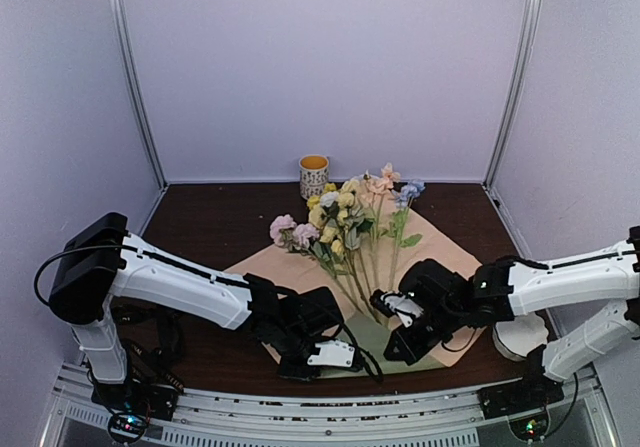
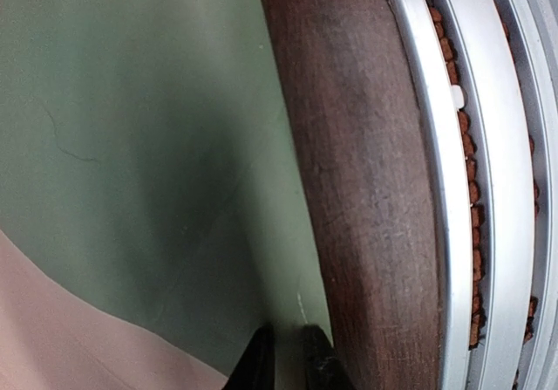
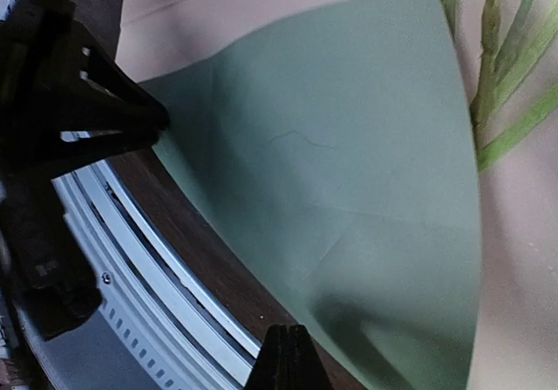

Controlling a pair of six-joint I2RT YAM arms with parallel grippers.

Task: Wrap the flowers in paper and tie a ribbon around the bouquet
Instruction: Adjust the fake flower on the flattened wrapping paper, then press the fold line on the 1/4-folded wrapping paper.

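A dark brown wooden table is sitting inside a booth of pale lilac walls. Two metal posts are rising at the back corners, and a ribbed metal rail is running along the near edge.

One sheet of paper is lying spread at the middle of the table, peach-pink face up. Its near corner is folding over and showing a sage-green face. One bunch of flowers is lying on the paper, with yellow, pink, peach and pale blue blooms pointing to the back wall and thin green stems running toward the arms. The blooms are crowding together too closely to count.

One patterned cup with a yellow inside is standing upright behind the blooms, apart from the paper. One small white round stack is lying at the right, partly hidden under the right arm.

Two arms are reaching in and covering the near part of the paper and the stem ends.

The left gripper is resting at the edge of the green flap, beside bare wood. Its fingers are sitting close with a thin gap, and whether they are pinching the paper cannot be told.

The right gripper is clenched to a single dark point over the green flap's near edge.
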